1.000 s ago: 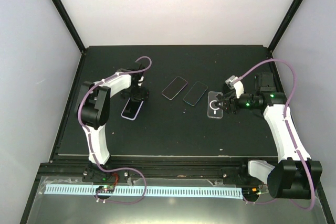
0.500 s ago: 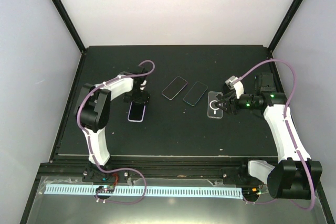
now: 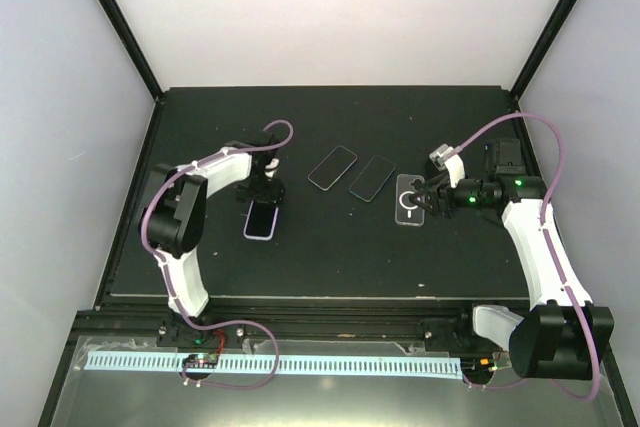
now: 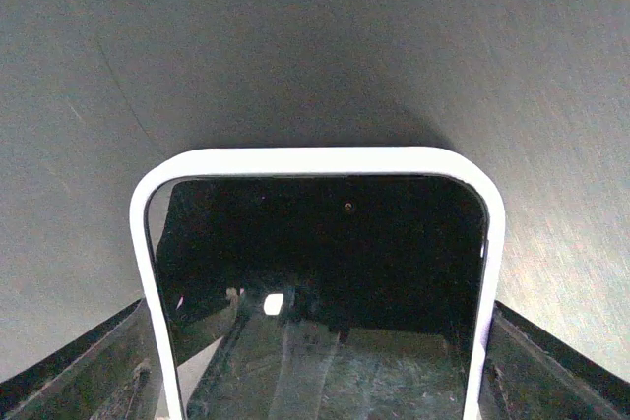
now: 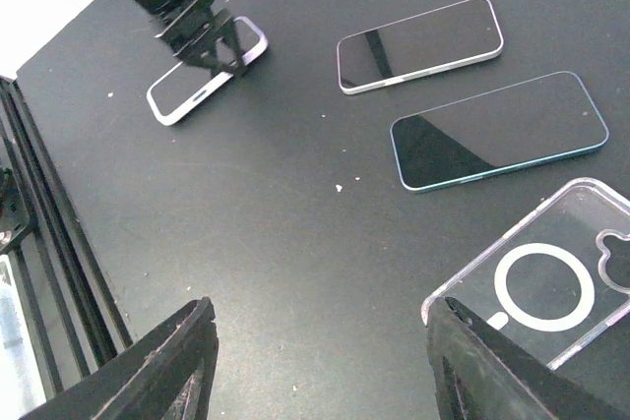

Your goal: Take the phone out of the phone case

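Observation:
A phone with a pale lilac-white rim point(image 3: 261, 220) lies face up on the black table. My left gripper point(image 3: 263, 193) is at its far end. In the left wrist view the phone point(image 4: 320, 243) takes up the lower middle of the frame, and my left gripper point(image 4: 320, 371) has a finger against each long side. An empty clear case with a white ring point(image 3: 408, 201) lies at the right. My right gripper point(image 3: 427, 199) is open, and in the right wrist view point(image 5: 320, 327) its right finger point(image 5: 492, 371) sits at the corner of the case point(image 5: 551, 282).
Two more phones lie face up at the middle of the table, one with a silver rim point(image 3: 332, 167) and one with a teal rim point(image 3: 372, 177). They also show in the right wrist view, the silver one point(image 5: 421, 43) and the teal one point(image 5: 497, 130). Black frame rails run along the table's near edge.
The lilac-rimmed phone has turned from slanted to straight and shifted a little toward the near edge, along with my left gripper. The right arm and the clear case have not moved.

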